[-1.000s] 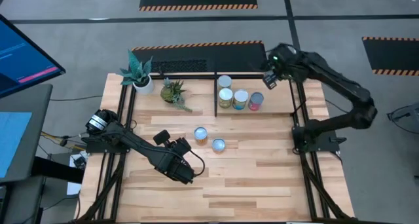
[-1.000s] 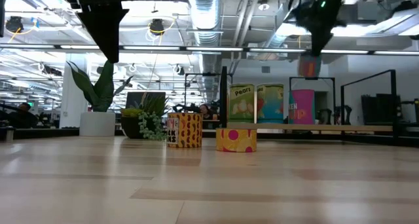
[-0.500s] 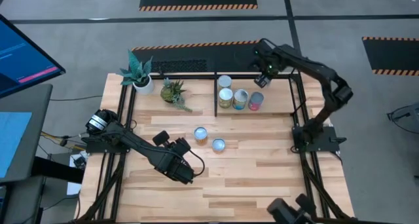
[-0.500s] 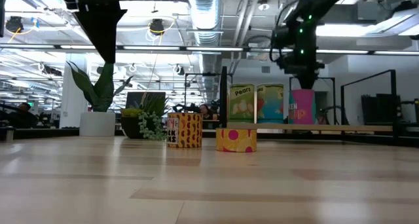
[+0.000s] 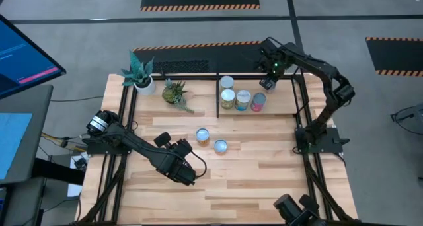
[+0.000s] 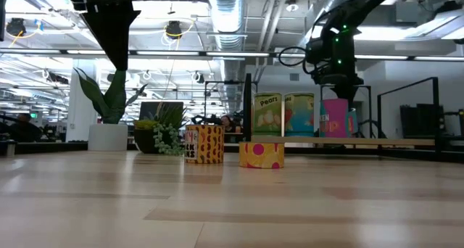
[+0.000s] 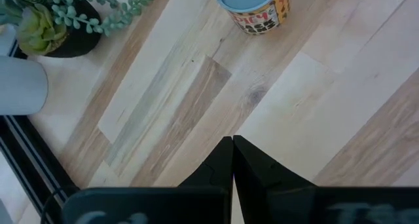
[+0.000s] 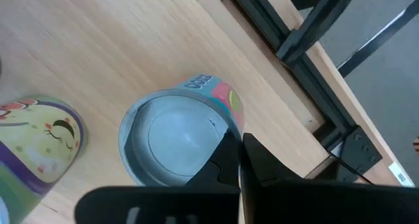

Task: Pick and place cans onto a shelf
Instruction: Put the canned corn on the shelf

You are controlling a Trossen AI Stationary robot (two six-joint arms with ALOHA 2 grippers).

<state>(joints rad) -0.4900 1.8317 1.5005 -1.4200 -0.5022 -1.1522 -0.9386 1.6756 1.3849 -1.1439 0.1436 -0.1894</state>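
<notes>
At the can to the right of the pink one in the shelf (image 5: 218, 94), the right end effector (image 5: 268, 84) has its fingers pinched together, holding that can by its rim. Counting that one, four more cans (image 5: 234, 96) stand beside the pink one in that bay. Two cans sit out on the table (image 5: 264, 173), an orange one (image 5: 202, 136) and a yellow one (image 5: 221, 147). Left end effector (image 5: 187, 177) waits raised over the left-middle of the table, also clamped closed but empty.

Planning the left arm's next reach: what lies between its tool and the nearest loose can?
Only bare wood. In the left wrist view, the table runs clear from the shut left tool to the can.
</notes>
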